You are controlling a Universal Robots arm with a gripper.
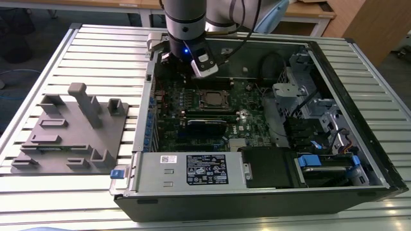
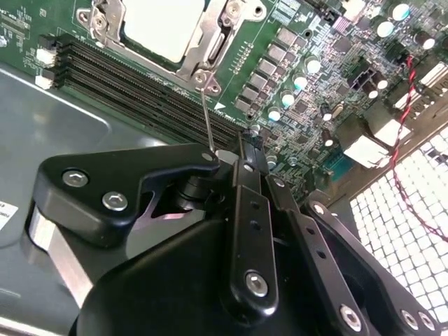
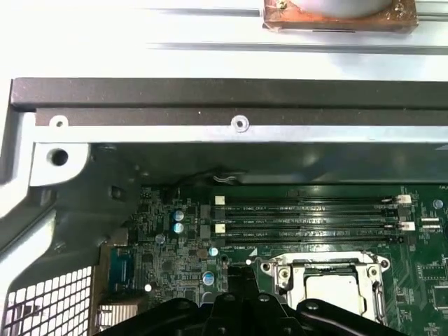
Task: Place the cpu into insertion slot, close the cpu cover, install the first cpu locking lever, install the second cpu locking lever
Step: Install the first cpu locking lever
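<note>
Well, the arm hung over the far part of the open PC case, w/ the gripper low over the green board, just on the far side of the insertion slot. The cpu sat in that slot, dull silver top showing, and the cpu cover lay flat around it as a thin metal frame. In the second wrist view the black fingers looked pressed together, no gap btwn them. A thin wire locking lever ran from the slot's corner to a spot right at their tips. Couldn't tell if the wire was pinched or just touching. The long black memory slots ran alongside the socket, btwn it and the case's far wall. The grey PSU box filled the near side of the case. On the slatted table, at the exterior view's left, a grey fixture plate w/ upright pegs lay beside the case, well apart from the gripper.
</note>
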